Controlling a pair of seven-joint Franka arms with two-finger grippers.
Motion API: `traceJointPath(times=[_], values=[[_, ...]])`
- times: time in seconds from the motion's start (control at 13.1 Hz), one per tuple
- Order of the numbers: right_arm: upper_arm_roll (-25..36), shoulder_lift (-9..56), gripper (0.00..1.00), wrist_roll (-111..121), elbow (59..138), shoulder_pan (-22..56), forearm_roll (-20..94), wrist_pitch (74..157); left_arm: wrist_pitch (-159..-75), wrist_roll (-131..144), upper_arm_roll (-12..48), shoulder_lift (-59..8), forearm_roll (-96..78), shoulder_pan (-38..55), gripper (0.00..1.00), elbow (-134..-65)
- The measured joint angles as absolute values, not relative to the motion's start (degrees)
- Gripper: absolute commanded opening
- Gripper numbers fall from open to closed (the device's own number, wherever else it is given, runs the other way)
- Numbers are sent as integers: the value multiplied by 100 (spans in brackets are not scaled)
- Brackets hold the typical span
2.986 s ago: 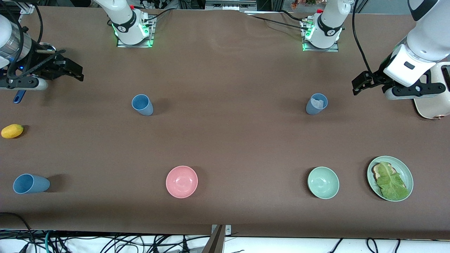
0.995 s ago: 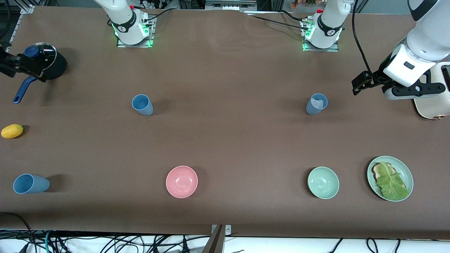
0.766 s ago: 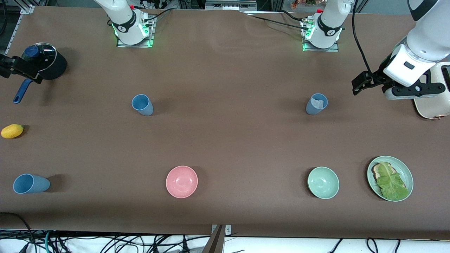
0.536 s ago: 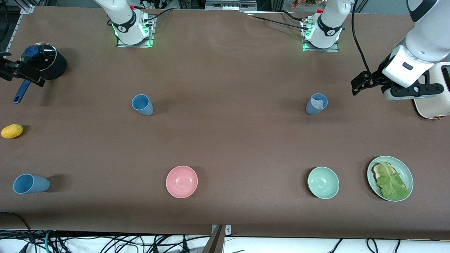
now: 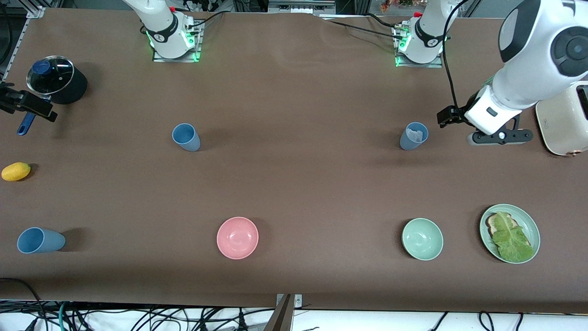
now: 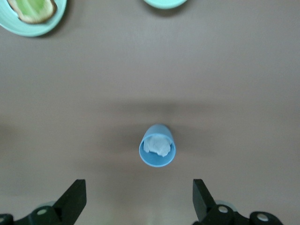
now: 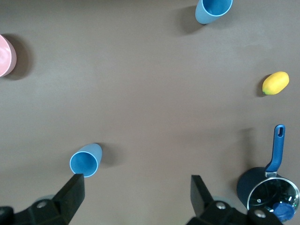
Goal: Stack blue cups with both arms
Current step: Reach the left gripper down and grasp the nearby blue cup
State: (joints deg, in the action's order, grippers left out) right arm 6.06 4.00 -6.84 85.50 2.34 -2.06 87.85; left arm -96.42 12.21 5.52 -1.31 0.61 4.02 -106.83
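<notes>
We have swung our left hand [image 6: 138, 206], released and empty, over toward the grey-blue cup [image 5: 414, 135], while our right hand [image 7: 136, 206], released too, waits at the desk [image 5: 294, 184] edge.

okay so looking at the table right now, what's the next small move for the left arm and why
Probably lower the left end effector toward the upright grey-blue plastic cup and centre it between the open fingers. The cup stands just ahead of them, ungrasped, with something white inside. The right end effector hangs open beside the lidded black pot.
</notes>
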Motion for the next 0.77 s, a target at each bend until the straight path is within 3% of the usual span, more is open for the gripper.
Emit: traceJointPath(times=[0.15,0.54,0.77], values=[[606,402,100,-684,8549,232,-206,8786,-9919,1032,552,-126,85,382,100,-11175],[606,412,100,-684,8549,232,-205,8792,-12201,508,552,-39,89,278,100,-13118],[605,443,100,-684,8549,232,-205,8841,-13285,405,552,-44,89,259,97,-13926]])
